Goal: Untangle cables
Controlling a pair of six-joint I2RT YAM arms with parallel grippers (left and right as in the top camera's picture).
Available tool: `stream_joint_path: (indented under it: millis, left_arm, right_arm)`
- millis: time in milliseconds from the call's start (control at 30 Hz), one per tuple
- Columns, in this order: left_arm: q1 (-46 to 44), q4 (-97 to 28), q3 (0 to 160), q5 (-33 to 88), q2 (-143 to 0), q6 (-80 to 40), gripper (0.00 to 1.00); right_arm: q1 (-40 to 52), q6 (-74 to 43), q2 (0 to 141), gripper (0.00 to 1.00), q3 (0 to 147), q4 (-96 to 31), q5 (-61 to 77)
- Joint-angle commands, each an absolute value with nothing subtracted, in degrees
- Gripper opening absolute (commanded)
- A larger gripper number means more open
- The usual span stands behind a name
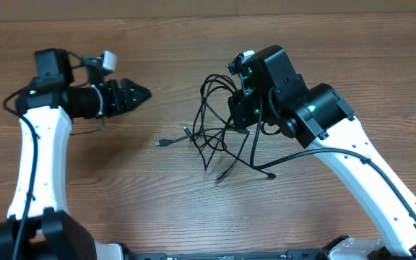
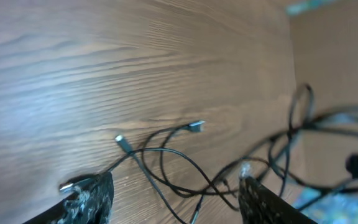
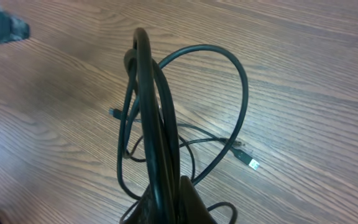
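Two white-and-black arms sit nearest the overhead camera, one at each side of the wooden table (image 1: 165,43). At the left of the frame the left arm (image 1: 38,144) runs up from the lower edge and bends to the right. Its left tool (image 1: 144,92) points toward the centre and is well apart from the tangle. In its wrist view the two fingers (image 2: 95,199) stand wide apart with nothing gripped between them. The table and cord show beyond.

In the centre lie the cables (image 1: 211,137), thin black cords looped over one another in a single tangle. How many cords there are I cannot tell. Five plug ends (image 1: 160,143) show from overhead:
- two near each other at the left edge of the tangle
- one at the lower middle
- one at the lower right
- one just under the right tool

Just right of centre, the right tool (image 3: 166,208) is clamped on the cables. In its wrist view several strands stand out from the closed fingers in tall loops, while other strands lie on the table. The right arm (image 1: 381,173) runs in from the lower right corner.
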State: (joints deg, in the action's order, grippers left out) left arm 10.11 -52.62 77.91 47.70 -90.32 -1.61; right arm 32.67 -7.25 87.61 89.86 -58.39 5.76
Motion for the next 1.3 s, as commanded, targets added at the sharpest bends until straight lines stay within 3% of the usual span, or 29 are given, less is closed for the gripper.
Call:
stream_joint_path:
  millis: [0,267,433,633,1267]
  left_arm:
    - [5.8,-52.6,77.9,47.6,-84.1,7.0,0.64]
    - [-0.2,-50.1,77.9,47.0,-75.8,8.4,0.67]
    - [-0.1,-50.1,77.9,40.1,-71.3,8.1,0.71]
    - [-0.1,-50.1,77.9,35.2,-66.2,11.0,0.75]
    - [-0.2,-54.0,77.9,43.6,-65.5,19.2,0.79]
  right_arm:
    - [32.5,-7.4,87.2,0.04,89.5,-57.5,9.7]
    - [32.5,-7.4,87.2,0.04,89.5,-53.6,22.7]
    - [32.5,-6.9,87.2,0.04,89.5,-52.9,29.2]
    - [32.5,0.7,87.2,0.04,89.5,-52.5,41.8]
    - [32.5,2.0,87.2,0.04,89.6,-45.3,52.8]
